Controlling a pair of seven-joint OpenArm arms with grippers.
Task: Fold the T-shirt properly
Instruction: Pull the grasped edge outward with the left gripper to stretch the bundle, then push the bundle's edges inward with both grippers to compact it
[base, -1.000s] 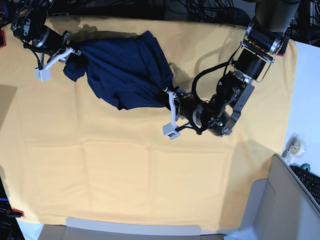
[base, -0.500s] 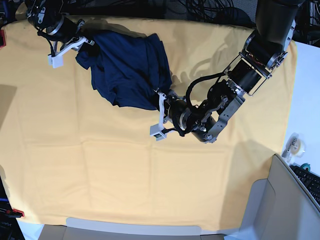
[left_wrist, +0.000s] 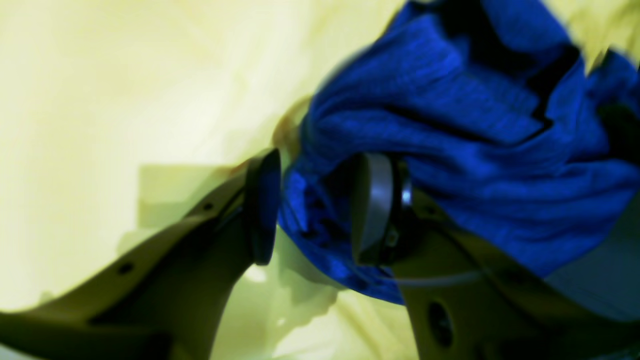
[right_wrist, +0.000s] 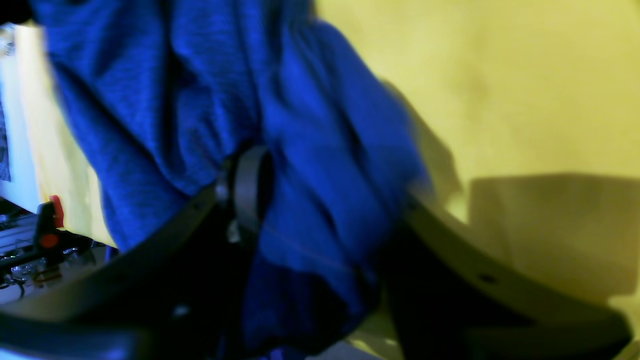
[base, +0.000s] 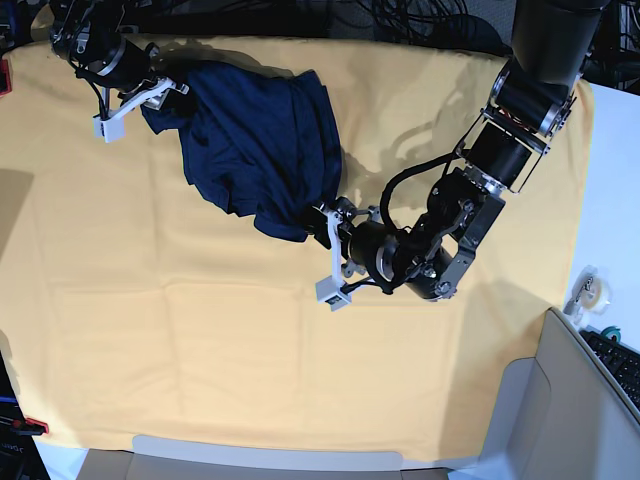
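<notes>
Since the earlier base views, the left gripper (base: 333, 250) has pulled a little away from the hem it was pinching, and its jaws now stand parted. The dark navy-blue long-sleeved knit T-shirt (base: 255, 140) lies as a rumpled, roughly triangular heap on the big yellow-orange cloth (base: 200, 340) that covers the desk, toward the far-left part of it, bunched tighter than a second ago.

From the left wrist view, the left gripper (left_wrist: 312, 207) shows two round, flat, dark pads with a clear gap between them. A crumpled fold of the T-shirt (left_wrist: 450, 130) sits in that gap and lies behind the right-hand pad, while the left-hand pad stands clear of it with yellow cloth (left_wrist: 100, 100) behind. The fabric shows a fine ribbed knit and soft, deep folds. Whether the fold is merely resting there or caught on a pad cannot be told.

In the right wrist view, the right gripper (right_wrist: 325, 210) has its jaws spread, with a thick hanging swag of the T-shirt (right_wrist: 300, 150) filling the space between them. One round pad shows at the left of the bundle; the other finger's pad is hidden behind the fabric. The knit is thin, falling in long vertical pleats. Whether the jaws press on the cloth cannot be told.

In the base view the right gripper (base: 150, 92) sits at the shirt's far-left corner, its white camera bracket sticking out beside the fabric.
</notes>
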